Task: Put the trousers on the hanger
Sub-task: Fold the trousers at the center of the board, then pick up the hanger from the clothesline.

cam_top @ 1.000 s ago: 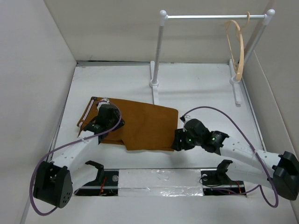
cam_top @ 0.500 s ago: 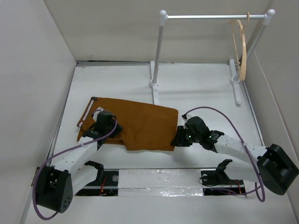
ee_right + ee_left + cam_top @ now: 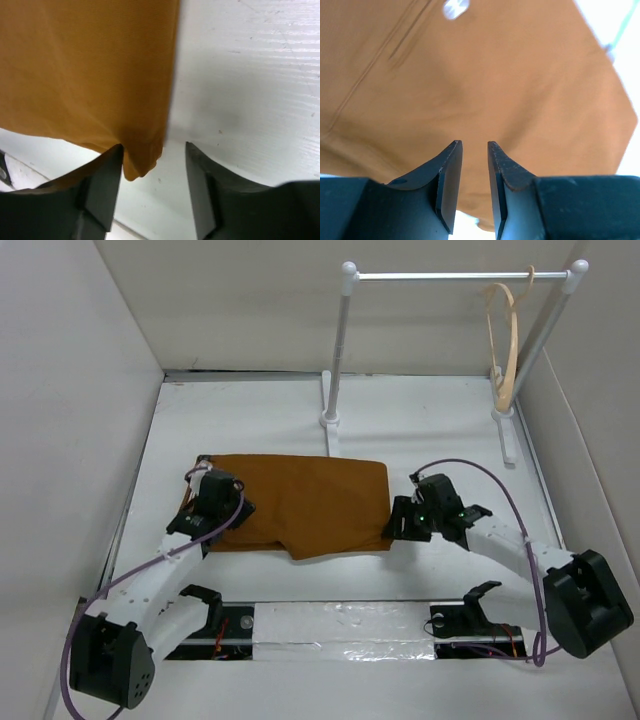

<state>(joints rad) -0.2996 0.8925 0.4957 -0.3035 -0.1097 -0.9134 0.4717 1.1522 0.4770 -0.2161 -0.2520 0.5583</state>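
Top external view: the folded rust-brown trousers [image 3: 310, 502] lie flat on the white counter [image 3: 430, 430], left of centre and nearer its near edge. The left gripper [image 3: 475, 147] sits over their left end, fingers parted by a narrow slit with nothing between them. The right gripper [image 3: 154, 150] is spread wide around their near right corner. The beige hanger [image 3: 508, 340] hangs from the rail [image 3: 440, 276] above the far right corner.

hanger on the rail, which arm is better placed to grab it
Probably right. The hanger hangs at the rail's right end, nearer the right end effector; the left end effector is at the trousers' left edge.
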